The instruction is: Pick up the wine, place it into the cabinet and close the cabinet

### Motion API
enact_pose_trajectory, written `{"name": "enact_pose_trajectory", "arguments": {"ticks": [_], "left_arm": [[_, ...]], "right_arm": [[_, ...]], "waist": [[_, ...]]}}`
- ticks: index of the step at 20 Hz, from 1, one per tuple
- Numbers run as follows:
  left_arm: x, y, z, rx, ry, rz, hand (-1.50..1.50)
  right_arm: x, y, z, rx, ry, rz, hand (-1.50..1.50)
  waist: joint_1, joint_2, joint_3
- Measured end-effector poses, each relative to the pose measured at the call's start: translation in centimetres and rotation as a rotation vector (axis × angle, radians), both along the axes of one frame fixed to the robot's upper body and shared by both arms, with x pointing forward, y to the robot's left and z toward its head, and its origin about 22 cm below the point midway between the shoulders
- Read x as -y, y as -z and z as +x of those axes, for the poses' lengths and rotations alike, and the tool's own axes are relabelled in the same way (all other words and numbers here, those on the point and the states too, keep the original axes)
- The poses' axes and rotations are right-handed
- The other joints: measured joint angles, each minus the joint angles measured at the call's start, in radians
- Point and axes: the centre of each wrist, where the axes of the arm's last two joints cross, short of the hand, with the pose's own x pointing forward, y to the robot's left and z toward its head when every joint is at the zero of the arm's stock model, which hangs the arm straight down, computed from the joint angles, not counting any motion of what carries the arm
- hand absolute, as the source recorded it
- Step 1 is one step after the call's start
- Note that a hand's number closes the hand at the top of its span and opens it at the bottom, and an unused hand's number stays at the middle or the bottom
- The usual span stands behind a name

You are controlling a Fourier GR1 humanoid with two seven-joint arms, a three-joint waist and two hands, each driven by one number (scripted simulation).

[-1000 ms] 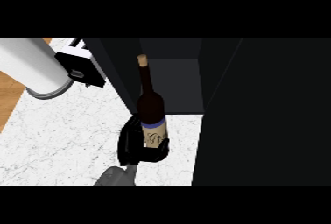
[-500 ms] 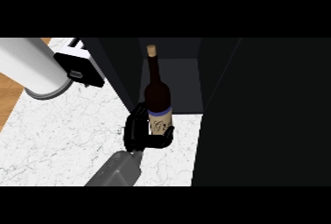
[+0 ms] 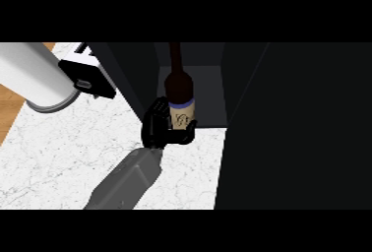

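Wine (image 3: 179,92) stands upright (neck up) at the cabinet (image 3: 208,98), left hand (image 3: 158,129) curled round it.

Over 1 second, the left hand (image 3: 161,129) has carried the wine bottle (image 3: 179,91) forward from above the counter (image 3: 65,162) into the opening of the cabinet (image 3: 207,93). The bottle's cork, visible before, now passes beyond the view's top. More grey forearm shows behind the hand.
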Motion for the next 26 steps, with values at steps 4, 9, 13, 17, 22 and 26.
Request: {"name": "enact_pose_trajectory", "arguments": {"ticks": [4, 9, 13, 17, 22, 26], "left_arm": [[0.1, -1.2, 1.8, 0.006, -0.023, 0.002, 1.5], [0.1, -1.9, 3.1, 0.017, -0.024, 0.017, 1.5], [0.3, -3.4, 4.8, 0.021, -0.038, 0.018, 1.5], [0.4, -4.5, 5.9, 0.014, -0.048, 0.034, 1.5], [0.9, -6.6, 7.7, -0.014, -0.048, 0.066, 1.5], [0.9, -7.1, 8.2, -0.038, -0.045, 0.077, 1.5]], "right_arm": [[-0.1, 0.6, 0.0, 0.0, -0.005, 0.008, -1.5], [0.4, 0.4, -0.1, 0.003, -0.003, 0.004, -1.5], [0.4, 0.9, -0.3, 0.005, -0.006, 0.01, -1.5], [-0.3, 0.8, -0.3, 0.007, -0.007, 0.014, -1.5], [0.1, 0.8, -0.1, 0.016, -0.014, 0.014, -1.5], [-0.1, 1.5, 0.6, 0.023, -0.027, 0.017, -1.5]], "waist": [[-0.002, 0.001, 0.0], [-0.005, 0.002, -0.001], [-0.008, 0.002, 0.0], [-0.011, 0.003, 0.0], [-0.023, 0.007, 0.0], [-0.035, 0.011, 0.0]]}}
